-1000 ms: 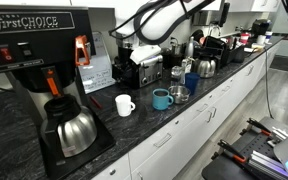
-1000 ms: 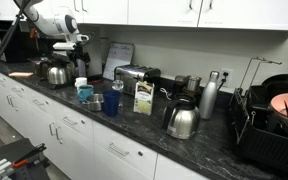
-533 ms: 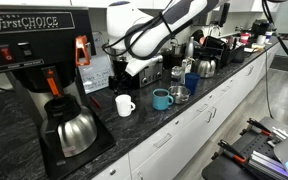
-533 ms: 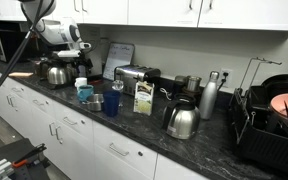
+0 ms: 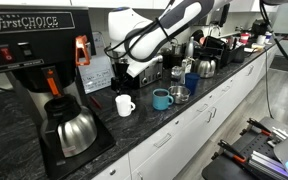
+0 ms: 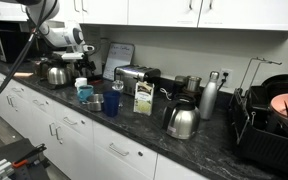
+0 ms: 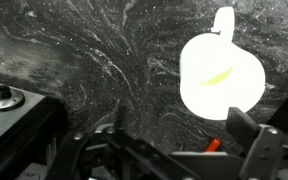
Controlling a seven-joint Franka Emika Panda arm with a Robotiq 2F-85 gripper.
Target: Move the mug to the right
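Since a second ago my arm [image 5: 152, 32] has come down over the white mug [image 5: 125, 104]. My gripper [image 7: 181, 135] has its fingers spread apart, holding nothing. On the wrist view the mug stands upright on the dark marbled countertop [image 7: 94, 50] directly below the gripper, nearer one finger than the other, with its handle pointing away. A teal mug [image 5: 162, 98] sits beyond it, farther from the gripper.

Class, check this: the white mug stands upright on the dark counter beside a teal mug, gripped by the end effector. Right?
Not gripped. The wrist view shows the white mug standing free on the counter, with the end effector open and clear of it.
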